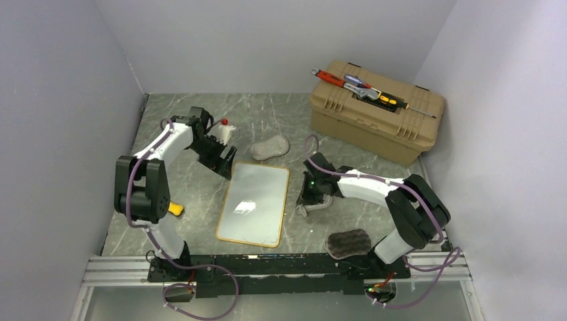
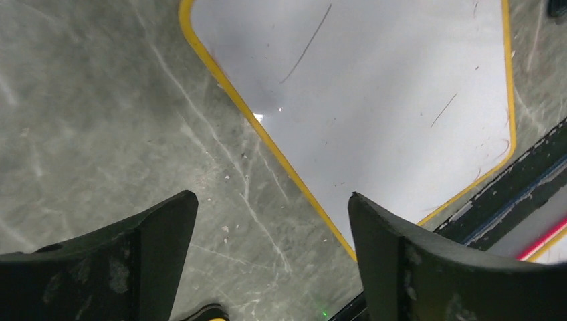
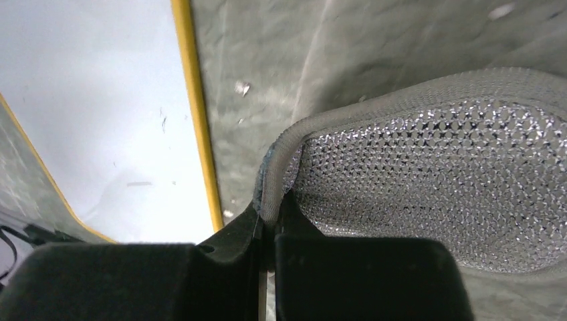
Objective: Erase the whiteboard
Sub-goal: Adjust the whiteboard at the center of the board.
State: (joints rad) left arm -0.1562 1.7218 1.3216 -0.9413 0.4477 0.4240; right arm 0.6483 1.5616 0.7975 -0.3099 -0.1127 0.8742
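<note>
top external: the whiteboard lies flat on the grey marbled tabletop, mid-scene between the two arms, with its long side running away from the bases and a slight tilt. it has a thin yellow frame and a glossy white face with a glare patch. the left end effector hangs just off the board's far left corner. the right end effector sits low, just off the board's right edge, over a pale mesh sponge. a second pale sponge rests beyond the board's far edge. a dark sponge lies near the right arm's base. a tan toolbox stands at far right with hand tools on its lid.

left wrist: left end effector released, fingers spread wide, nothing between them. below is bare tabletop and the board's yellow edge. the whiteboard fills the upper right, mostly clean, with a few thin dark strokes and specks showing.

right wrist: right end effector clenched on the rim of the mesh sponge. the silver-grey netting spreads to the right, over the tabletop. the whiteboard is at left, apart from the sponge, with a strip of tabletop between them. small dark flecks mark its face.
</note>
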